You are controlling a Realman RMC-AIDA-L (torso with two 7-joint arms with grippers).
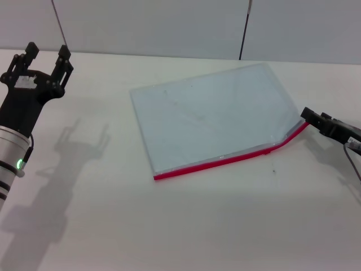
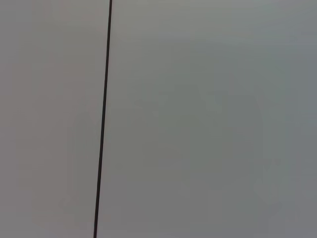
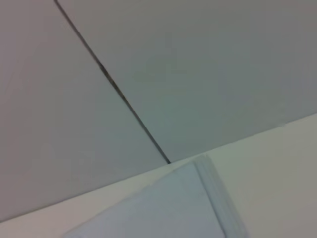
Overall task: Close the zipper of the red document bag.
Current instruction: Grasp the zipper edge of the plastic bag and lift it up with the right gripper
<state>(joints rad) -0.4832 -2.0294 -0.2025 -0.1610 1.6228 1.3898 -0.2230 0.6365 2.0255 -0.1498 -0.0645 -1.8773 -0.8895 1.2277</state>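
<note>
The red document bag (image 1: 214, 113) lies flat on the white table in the middle of the head view, a pale translucent pouch. Its zipper (image 1: 225, 161) is the red strip along the near long edge. The right end of that strip bends up off the table to my right gripper (image 1: 306, 116), which is part open at the bag's right corner. I cannot make out the slider. The right wrist view shows only a far corner of the bag (image 3: 163, 208). My left gripper (image 1: 48, 53) hangs open above the table at the far left, well away from the bag.
The white table (image 1: 169, 226) stretches around the bag on all sides. A grey wall (image 1: 169, 22) with thin black seams stands behind the table. The left wrist view holds only that wall (image 2: 198, 119).
</note>
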